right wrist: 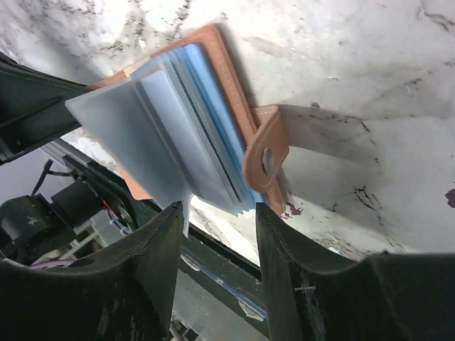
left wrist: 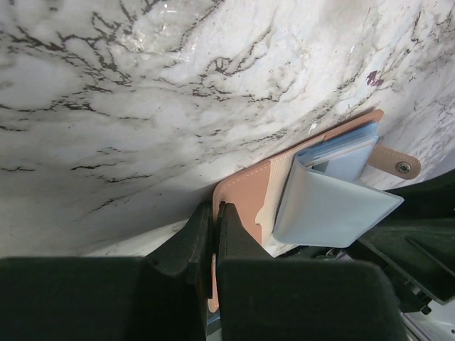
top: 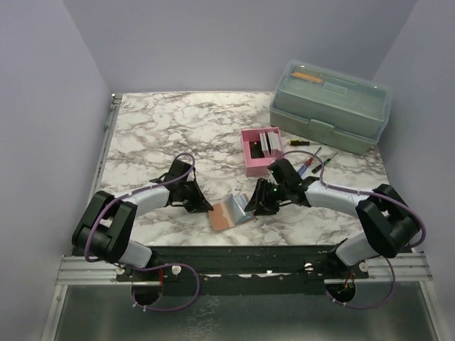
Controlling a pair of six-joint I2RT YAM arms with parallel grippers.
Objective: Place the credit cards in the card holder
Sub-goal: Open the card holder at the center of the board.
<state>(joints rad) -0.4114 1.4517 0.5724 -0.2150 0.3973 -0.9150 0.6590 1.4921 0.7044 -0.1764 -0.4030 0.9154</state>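
Note:
The card holder point(top: 229, 213) lies open near the table's front edge, tan inside, with bluish clear sleeves fanned up. My left gripper point(top: 204, 204) is shut on its left cover edge; in the left wrist view the fingertips point(left wrist: 215, 209) pinch the tan cover point(left wrist: 249, 188) beside the sleeves point(left wrist: 334, 206). My right gripper point(top: 259, 206) is open just right of the holder. In the right wrist view its gripper point(right wrist: 217, 217) stands apart below the sleeves point(right wrist: 178, 135) and the snap strap point(right wrist: 266, 156), holding nothing. Several credit cards point(top: 270, 142) stand in the pink tray.
The pink tray point(top: 250, 153) stands behind the right gripper. Screwdrivers point(top: 311, 163) lie to its right. A large grey-green toolbox point(top: 330, 106) fills the back right. The table's front rail point(top: 234, 256) runs just below the holder.

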